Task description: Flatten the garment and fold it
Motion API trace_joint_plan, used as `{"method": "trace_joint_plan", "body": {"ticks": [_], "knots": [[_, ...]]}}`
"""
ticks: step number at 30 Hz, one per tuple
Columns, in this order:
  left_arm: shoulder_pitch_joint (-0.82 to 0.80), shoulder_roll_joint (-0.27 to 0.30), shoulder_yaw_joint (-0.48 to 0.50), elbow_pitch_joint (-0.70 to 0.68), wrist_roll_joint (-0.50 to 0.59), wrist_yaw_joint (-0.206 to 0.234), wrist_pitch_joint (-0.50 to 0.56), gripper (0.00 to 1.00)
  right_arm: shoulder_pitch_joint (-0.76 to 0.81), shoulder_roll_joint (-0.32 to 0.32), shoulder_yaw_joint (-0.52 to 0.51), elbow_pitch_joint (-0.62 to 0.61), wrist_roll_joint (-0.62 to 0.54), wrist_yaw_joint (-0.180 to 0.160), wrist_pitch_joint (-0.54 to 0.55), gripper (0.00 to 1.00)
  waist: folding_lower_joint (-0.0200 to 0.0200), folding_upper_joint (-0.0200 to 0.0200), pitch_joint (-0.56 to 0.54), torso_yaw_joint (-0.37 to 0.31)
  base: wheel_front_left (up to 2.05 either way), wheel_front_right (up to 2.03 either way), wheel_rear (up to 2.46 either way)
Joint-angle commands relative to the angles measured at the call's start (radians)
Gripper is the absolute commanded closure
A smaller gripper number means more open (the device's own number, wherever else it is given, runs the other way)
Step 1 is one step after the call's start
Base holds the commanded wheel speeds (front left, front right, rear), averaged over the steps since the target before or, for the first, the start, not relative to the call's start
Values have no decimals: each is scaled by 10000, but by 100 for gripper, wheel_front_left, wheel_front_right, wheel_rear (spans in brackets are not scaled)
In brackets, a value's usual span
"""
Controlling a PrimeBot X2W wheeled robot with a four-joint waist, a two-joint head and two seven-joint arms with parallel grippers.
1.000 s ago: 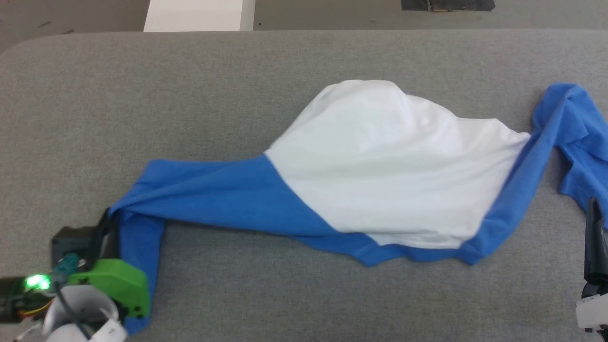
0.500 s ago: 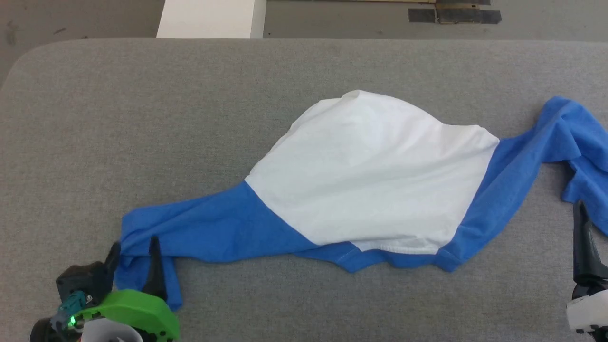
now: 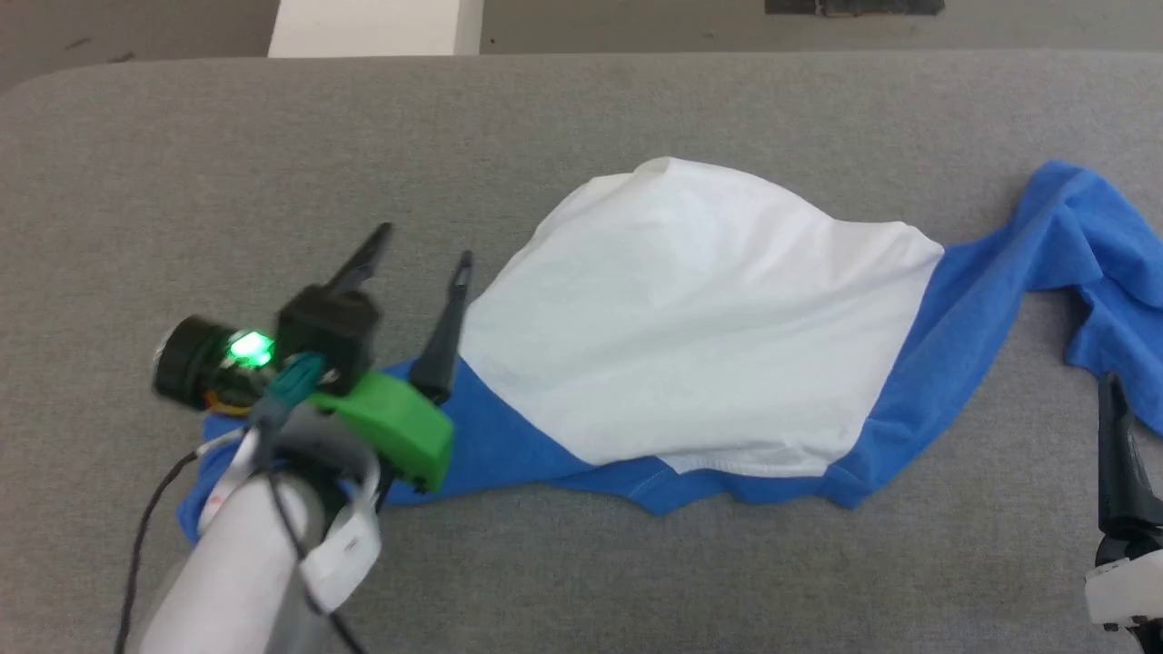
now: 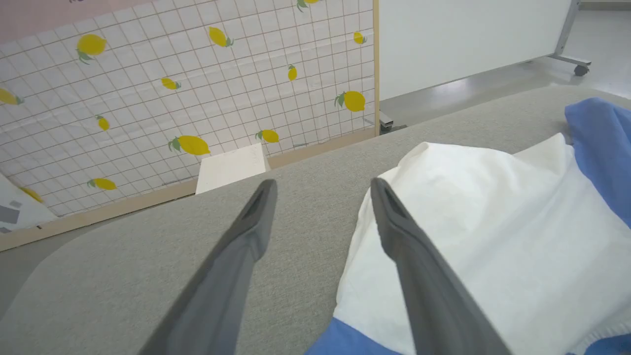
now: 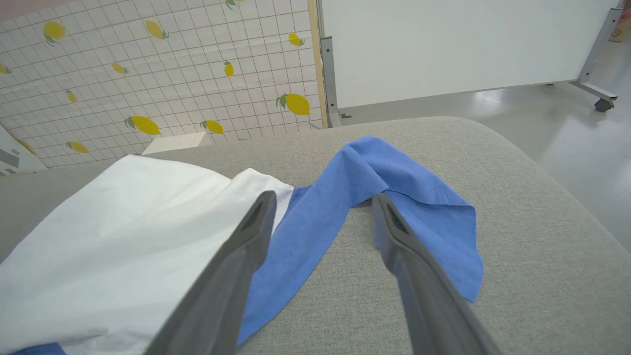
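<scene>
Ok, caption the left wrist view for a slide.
Open left gripper hovers empty above the grey table, one finger over the white edge of the garment.

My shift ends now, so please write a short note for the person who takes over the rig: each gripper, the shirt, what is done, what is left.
Left gripper: open, empty, held over the table at the left edge of the shirt's white body.
Right gripper: open, empty, close to the bunched right sleeve, not gripping it.
Shirt: on the table, stretched sideways, creased; left sleeve runs under the left arm.
Done: no fold yet; shirt not flat.
Left: spread both sleeves and smooth the body, then fold.
</scene>
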Motion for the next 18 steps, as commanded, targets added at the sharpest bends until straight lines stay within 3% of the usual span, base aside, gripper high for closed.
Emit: {"method": "trace_joint_plan", "body": {"ticks": [1,7,14,15,16,17,18], "knots": [[-533,-139,-264,551,83,-233,82,0,-219,7,-16,-1,91,-15,-72,0,0,0,306,-264,0,0,0],[-1907,-731,-948,3324,-170,-1022,101,0,-425,7,-25,136,132,-15,-120,0,0,0,720,-644,0,0,0],[-2914,-851,-1332,6097,-407,-1436,560,0,-638,7,-42,162,103,-15,-130,0,0,0,1097,-920,0,0,0],[-3068,-820,-1401,6383,-405,-1483,575,5,-676,7,-35,158,99,-15,-132,0,0,0,1141,-949,0,0,0],[-3188,-813,-1442,6549,-409,-1511,535,82,-702,7,-35,157,97,-15,-132,0,0,0,1172,-966,0,0,0],[-3328,-807,-1494,6701,-426,-1547,477,100,-734,7,-43,155,93,-15,-137,0,0,0,1206,-984,0,0,0],[-3444,-815,-1531,6761,-471,-1577,436,100,-753,7,-54,150,93,-15,-142,0,0,0,1237,-992,0,0,0]]}}
